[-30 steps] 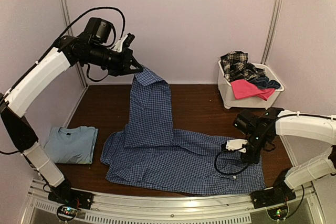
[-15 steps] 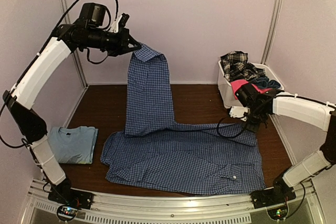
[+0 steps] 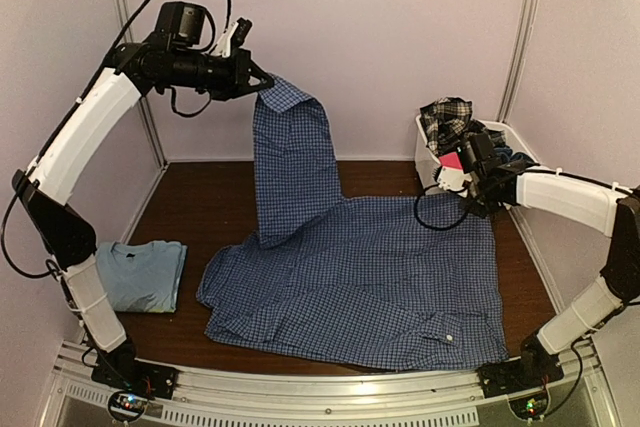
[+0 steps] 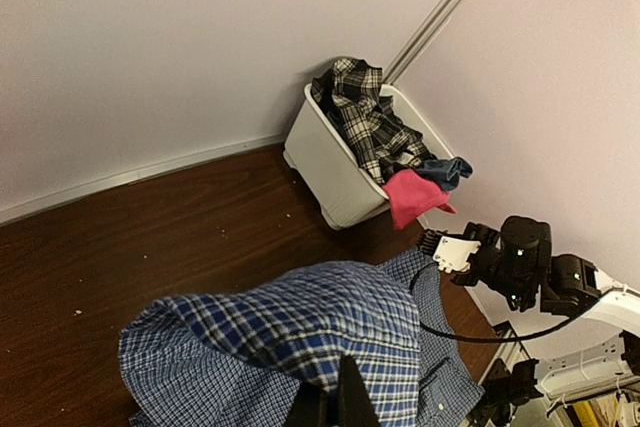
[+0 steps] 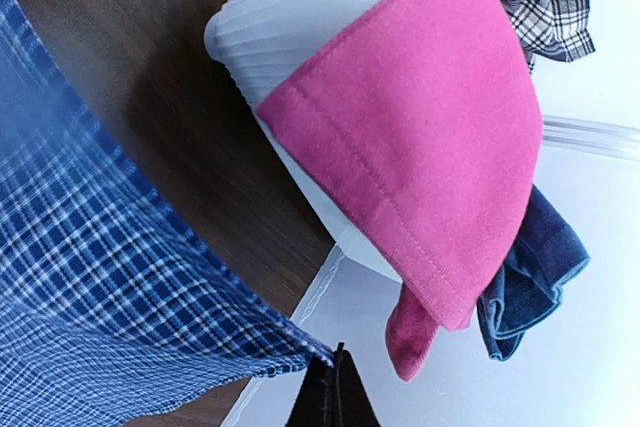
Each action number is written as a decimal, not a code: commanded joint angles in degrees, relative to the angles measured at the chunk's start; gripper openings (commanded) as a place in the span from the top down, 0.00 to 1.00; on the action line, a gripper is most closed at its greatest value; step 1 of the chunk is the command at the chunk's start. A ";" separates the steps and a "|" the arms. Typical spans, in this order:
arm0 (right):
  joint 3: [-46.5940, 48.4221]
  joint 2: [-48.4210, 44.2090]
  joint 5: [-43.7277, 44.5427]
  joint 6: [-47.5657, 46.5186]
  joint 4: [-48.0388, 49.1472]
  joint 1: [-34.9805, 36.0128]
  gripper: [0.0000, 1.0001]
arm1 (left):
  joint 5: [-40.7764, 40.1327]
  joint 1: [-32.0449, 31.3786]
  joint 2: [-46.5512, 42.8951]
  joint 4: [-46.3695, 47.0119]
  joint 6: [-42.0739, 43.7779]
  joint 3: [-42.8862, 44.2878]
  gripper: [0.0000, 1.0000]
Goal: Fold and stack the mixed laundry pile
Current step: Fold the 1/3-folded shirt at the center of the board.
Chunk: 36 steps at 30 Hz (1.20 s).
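Spreading is the step in hand, by my reading: the shirt (image 3: 360,277) lies mostly flat across the table, but one strip of it hangs from the left gripper (image 3: 262,80), which is closed tight on what looks like the collar, high up by the back wall. The right gripper (image 3: 447,185) is pinched shut on the shirt's far right corner, just beside the basket (image 4: 325,172). To do this well, both pinches should hold while the arms draw apart enough to pull out the slack. Then the left should come down and away, so the raised strip lands flat rather than doubled over. The right should stay clear of the pink piece (image 5: 420,117) draped over the basket wall, which could snag. A folded T-shirt (image 3: 135,275) sits at the near left, apart from the shirt. A second ago the right gripper hung low over the near right hem, part open. It has since closed on the shirt's edge and carried it toward the back, and the right half lies wider and smoother. The left has lifted a little higher.
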 commanded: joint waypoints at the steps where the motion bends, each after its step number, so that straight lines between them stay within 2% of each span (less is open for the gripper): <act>1: -3.34 -0.76 -3.48 -1.04 0.07 1.86 1.00 | 2.25 -1.22 -3.83 3.20 2.72 -4.42 1.00; 6: -7.30 -4.17 -7.16 1.88 -4.89 4.13 1.00 | 2.31 -3.43 -8.00 3.82 2.24 -7.67 1.00; 12: -9.61 -6.87 -10.35 7.06 -10.57 5.00 1.00 | 6.46 -8.06 -11.01 3.00 1.63 -11.91 1.00; 18: -12.92 -9.94 -11.97 7.93 -14.21 5.00 1.00 | 9.19 -12.46 -14.10 -0.56 1.32 -16.13 1.00; 29: -18.97 -15.63 -11.34 7.15 -12.63 5.00 1.00 | 7.41 -20.10 -21.13 -1.38 -3.40 -34.33 1.00; 32: -19.10 -15.82 -11.76 7.39 -12.40 5.00 1.00 | 2.68 -20.08 -21.09 1.02 -5.42 -36.34 1.00; 36: -18.88 -15.48 -11.85 7.44 -12.09 5.00 1.00 | -1.01 -15.00 -14.00 1.77 -6.62 -30.56 1.00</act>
